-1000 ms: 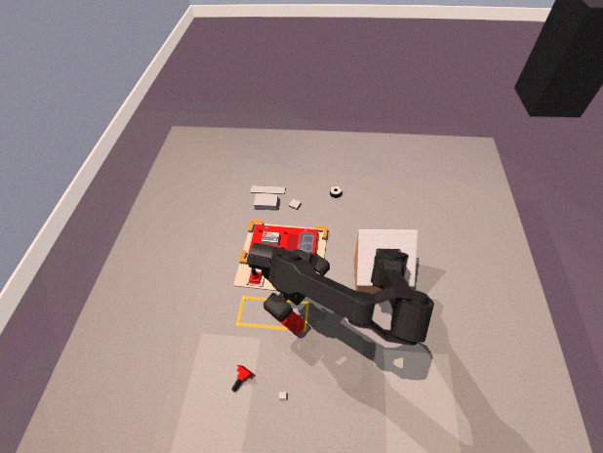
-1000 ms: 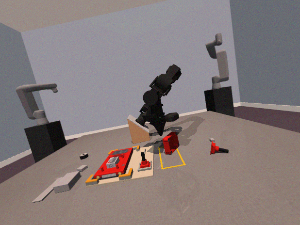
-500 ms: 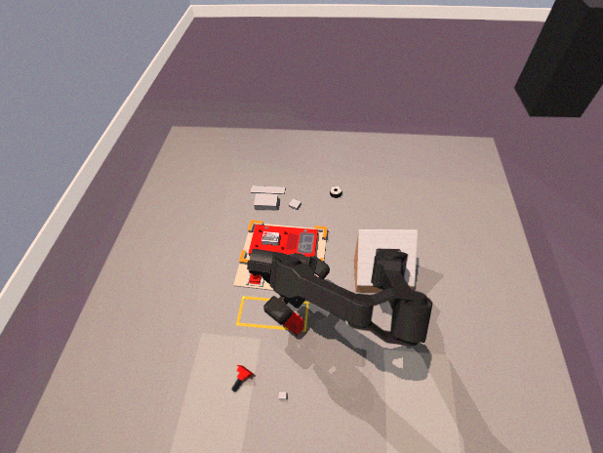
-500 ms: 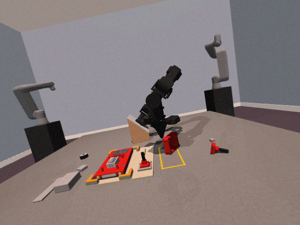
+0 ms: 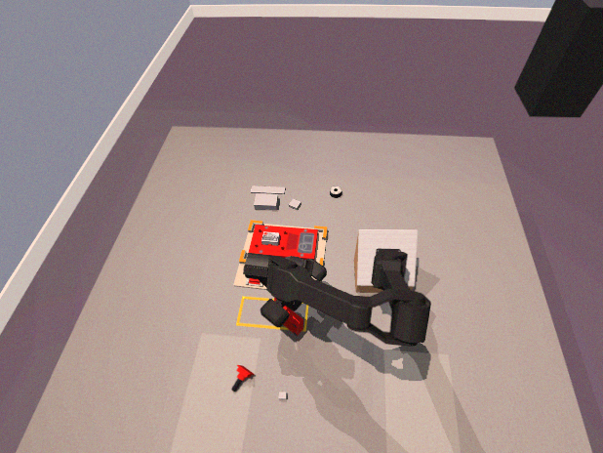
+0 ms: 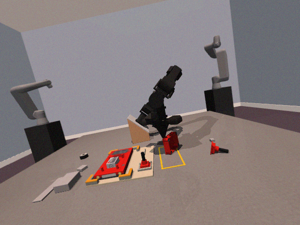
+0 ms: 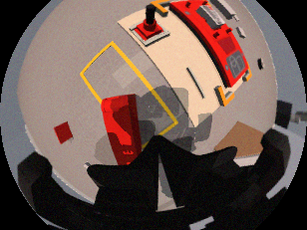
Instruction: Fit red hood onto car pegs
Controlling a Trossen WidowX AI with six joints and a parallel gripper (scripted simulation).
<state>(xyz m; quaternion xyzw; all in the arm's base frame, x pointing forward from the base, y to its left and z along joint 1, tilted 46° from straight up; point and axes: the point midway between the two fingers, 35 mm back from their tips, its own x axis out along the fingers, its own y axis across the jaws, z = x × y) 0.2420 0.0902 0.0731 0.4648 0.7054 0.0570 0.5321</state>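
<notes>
- gripper (image 6: 163, 134) is clenched tight with nothing in it, tip right at the hood's top edge
- hood (image 6: 170, 143) stands on edge at the yellow outline's (image 6: 172, 158) far end, chassis (image 6: 114, 163) sits beyond that outline

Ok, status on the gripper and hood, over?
Gripper shut, holding nothing, right above the hood. Hood on edge at the yellow outline, not on the chassis. Clamp stands between them.
</notes>
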